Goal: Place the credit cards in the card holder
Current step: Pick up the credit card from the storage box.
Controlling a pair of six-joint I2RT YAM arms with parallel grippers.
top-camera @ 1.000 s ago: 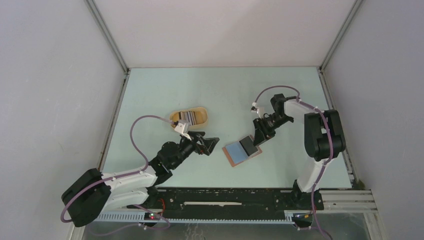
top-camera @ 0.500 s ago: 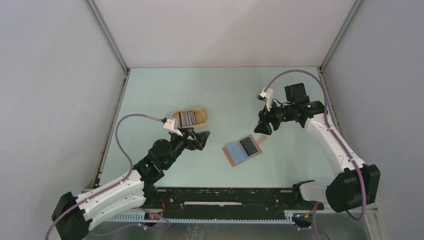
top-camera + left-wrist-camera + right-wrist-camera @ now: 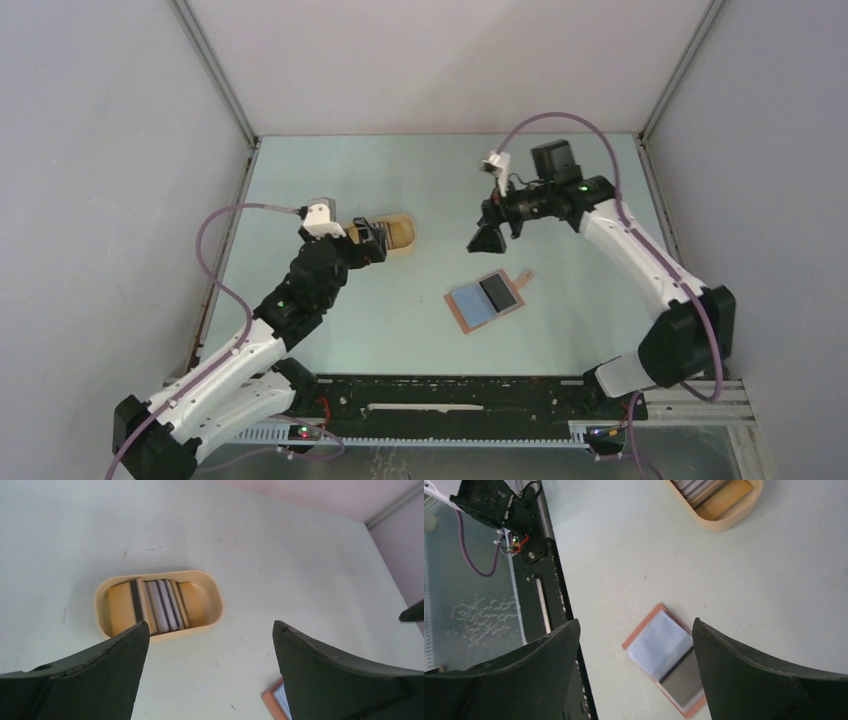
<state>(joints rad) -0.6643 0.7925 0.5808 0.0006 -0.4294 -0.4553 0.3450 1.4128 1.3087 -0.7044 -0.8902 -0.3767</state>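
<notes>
1. Pale green worktop (image 3: 420, 180) inside grey walls, with both arms reaching out over it from the near edge.
2. A second ago the right fingers (image 3: 764, 680) were down at the card holder (image 3: 485, 303), narrower and touching the dark card (image 3: 497, 292). They now hang raised and further back, spread wide with nothing between them.
3. The left arm was out over bare worktop between tray and holder. It has since swung to the yellow tray (image 3: 160, 574), and the left fingers (image 3: 100, 675) are as wide as before, holding nothing.
4. The card holder lies open and flat on the worktop, right of centre, blue-grey inside up, its small tab (image 3: 522, 278) pointing away to the right.
5. In the right wrist view the holder sits below and between the two fingers, clear of the left one and partly hidden by the right.
6. The dark card rests on one half of the open holder. Whether it is tucked into a pocket cannot be told.
7. The remaining credit cards (image 3: 162, 611) stand on edge in a row inside the tray, dark and pale ones together. They lie ahead of the left fingers, untouched.
</notes>
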